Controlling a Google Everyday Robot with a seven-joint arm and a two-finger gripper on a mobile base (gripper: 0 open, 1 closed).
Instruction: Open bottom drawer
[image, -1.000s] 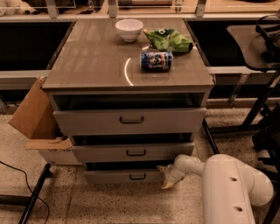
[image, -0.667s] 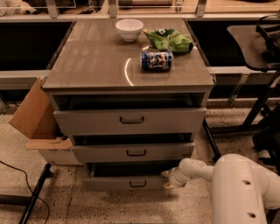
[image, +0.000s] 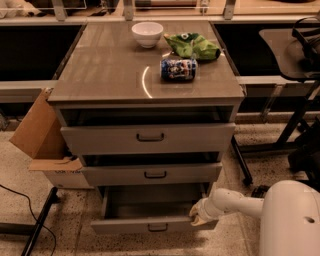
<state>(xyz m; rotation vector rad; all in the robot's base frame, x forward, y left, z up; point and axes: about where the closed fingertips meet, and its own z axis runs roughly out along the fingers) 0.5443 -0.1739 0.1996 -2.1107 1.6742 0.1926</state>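
Bottom drawer (image: 125, 226) is out a good deal further than it was a moment ago. Its grey front with the small black loop handle (image: 157, 227) now sits well forward of the middle drawer (image: 120, 175) above it, and I can see down into the dark open box behind it. The gripper (image: 199, 218) has come forward with it. It sits at the right end of the drawer front, up against the top edge near the corner, with the white arm (image: 235, 202) reaching in from the right. Whether it is clamped on that edge or only pressed against it, I cannot tell from here. The top drawer (image: 100, 139) also stands a little forward of the cabinet. On the cabinet top (image: 110, 70), the white bowl (image: 147, 34), green chip bag (image: 192, 46) and blue can (image: 179, 69) on its side sit where they were. The cardboard box (image: 37, 132) leans at the left.
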